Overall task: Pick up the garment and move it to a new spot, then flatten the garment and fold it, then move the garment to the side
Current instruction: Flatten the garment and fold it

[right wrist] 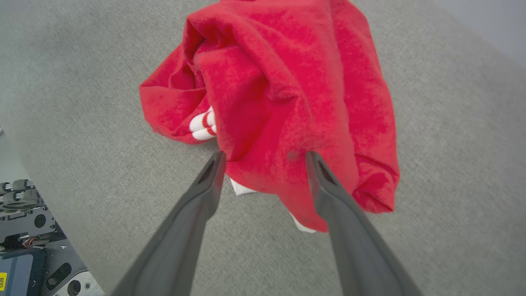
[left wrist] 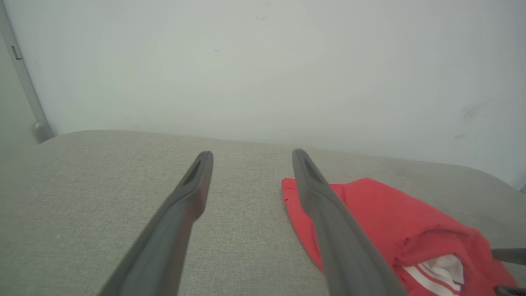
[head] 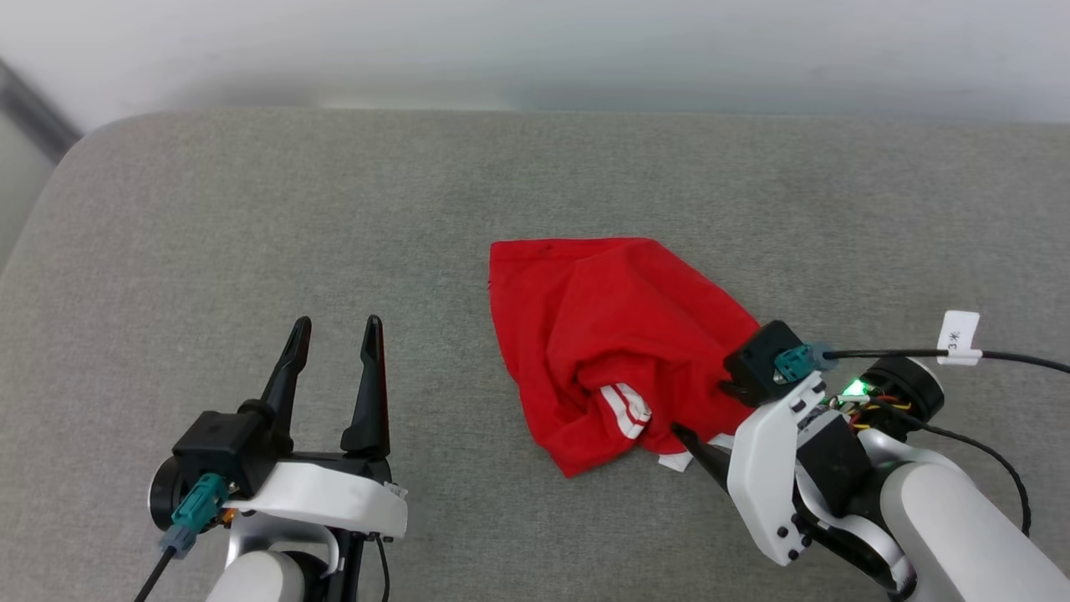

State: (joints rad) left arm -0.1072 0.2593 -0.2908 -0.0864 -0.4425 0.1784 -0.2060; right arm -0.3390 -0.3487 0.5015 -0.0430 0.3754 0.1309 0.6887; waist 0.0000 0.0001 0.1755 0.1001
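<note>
Red jersey cloth, one item: the garment (head: pixel 619 334) lies crumpled in a loose heap on a grey woven upholstered surface (head: pixel 251 209), right of centre in the head view and nearer the front than the back edge. Its far edge is fairly straight, while the near part is bunched into folds. A white sleeve end with red-and-white striped trim (head: pixel 625 410) pokes out of the folds on the near side, and a small white corner (head: pixel 673 460) shows under the hem. No lettering is visible. Left gripper (head: pixel 338 322): at the lower left, over bare upholstery, well apart from the garment, with its two dark fingers spread and nothing between them. In the left wrist view the same gripper (left wrist: pixel 252 154) points toward the pale wall (left wrist: pixel 263 61), with the garment (left wrist: pixel 390 213) off beside its right-hand finger. Right gripper (head: pixel 702 410): at the garment's near right edge, angled toward the heap, with one fingertip beside the white corner and the other hidden behind its wrist block. In the right wrist view this gripper (right wrist: pixel 265 155) has its fingers set wide, both tips at the near border of the red cloth (right wrist: pixel 296 82), with no fabric pinched between them. Whether the tips touch the cloth cannot be told. Accessories: a black cable with a white tag (head: pixel 959 334) runs from the right wrist, where a green light (head: pixel 854 387) glows.
</note>
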